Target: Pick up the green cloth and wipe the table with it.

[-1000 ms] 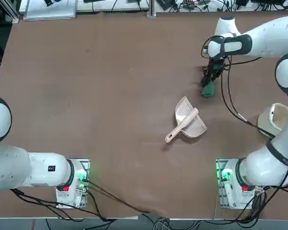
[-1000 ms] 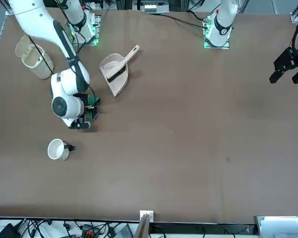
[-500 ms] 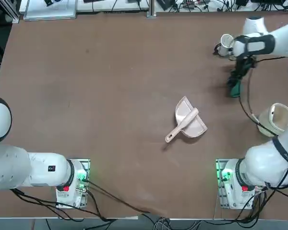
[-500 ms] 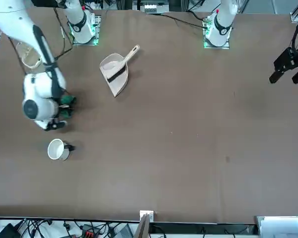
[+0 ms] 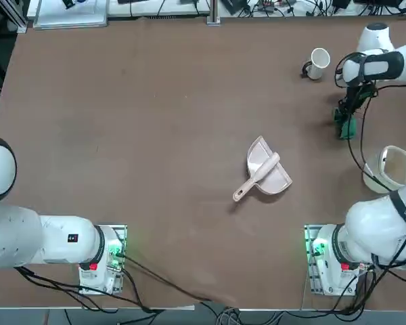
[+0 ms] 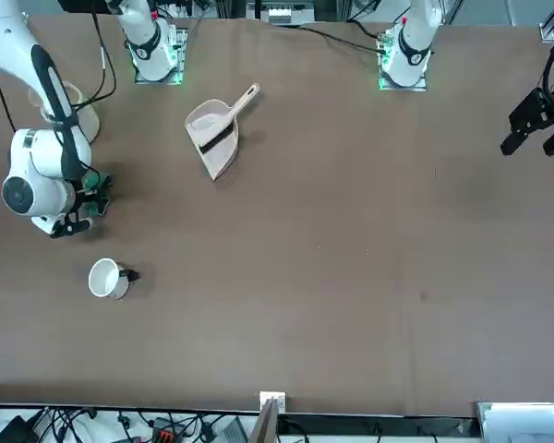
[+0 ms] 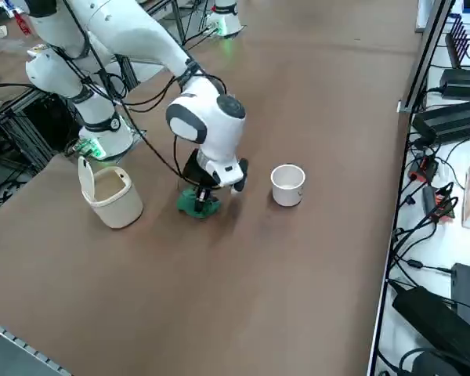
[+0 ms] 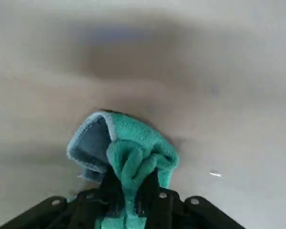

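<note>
Now, wrist, end effector (image 8: 132,183): my two dark fingers are closed on the green cloth (image 8: 143,160), which bunches up between them.
Wrist, cloth texture: looped, towel-like pile, soft folds, a pale stitched edge around a grey-blue flap; a loose part bulges past my fingertips.
Overhead, cloth: it is at my right side of the desk (image 5: 155,149), between the white cup (image 5: 318,62) and the cream bin (image 5: 375,177), apart from the cup.
Overhead, change: I have carried it further to my right over the last second, and the cup, hidden under my arm at first, now shows.
Overhead, dustpan (image 5: 277,181): beige smooth plastic, flared, with the brush (image 5: 257,176) lying across it; neither has shifted.
Front, sweep: my wrist has shifted sideways past the cup, which stays put; I take this as a wiping stroke under way, the pick-up being done.
Right side, contact: the cloth hangs low beneath my end effector and seems to press on the matte brown top, though the arm partly hides the meeting line.
Right side, next: I should reverse before crowding the hard-walled, open bin, and keep the round cup out of my path.
</note>
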You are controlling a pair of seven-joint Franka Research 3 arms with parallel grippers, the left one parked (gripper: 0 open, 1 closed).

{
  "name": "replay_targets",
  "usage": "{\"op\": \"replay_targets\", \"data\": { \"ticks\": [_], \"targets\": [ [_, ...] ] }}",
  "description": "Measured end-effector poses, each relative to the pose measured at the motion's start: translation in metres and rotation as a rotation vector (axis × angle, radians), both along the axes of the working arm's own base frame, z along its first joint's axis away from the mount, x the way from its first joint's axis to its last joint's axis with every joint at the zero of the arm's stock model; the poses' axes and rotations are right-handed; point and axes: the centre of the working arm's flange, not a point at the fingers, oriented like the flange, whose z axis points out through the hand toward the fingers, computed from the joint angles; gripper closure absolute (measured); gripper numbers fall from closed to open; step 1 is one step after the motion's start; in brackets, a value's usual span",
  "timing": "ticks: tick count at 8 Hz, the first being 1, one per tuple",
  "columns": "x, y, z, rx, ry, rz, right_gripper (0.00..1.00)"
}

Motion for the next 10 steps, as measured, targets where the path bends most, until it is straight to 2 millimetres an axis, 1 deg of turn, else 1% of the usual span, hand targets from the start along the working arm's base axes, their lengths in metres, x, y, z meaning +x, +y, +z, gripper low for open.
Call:
{"op": "replay_targets", "data": {
  "ticks": [1,3,4,6,7,8,10],
  "targets": [
    [0.006,0.041,0.001,-0.003,-0.02,-0.031,0.84],
    [0.011,0.13,0.002,-0.004,-0.065,-0.136,0.84],
    [0.012,0.168,0.003,0.003,-0.092,-0.195,0.84],
    [0.021,0.226,0.011,0.033,-0.148,-0.277,0.84],
    [0.029,0.254,0.021,0.048,-0.174,-0.297,0.84],
    [0.038,0.281,0.038,0.057,-0.197,-0.303,0.84],
    [0.053,0.329,0.081,0.078,-0.241,-0.276,0.84]
  ]
}}
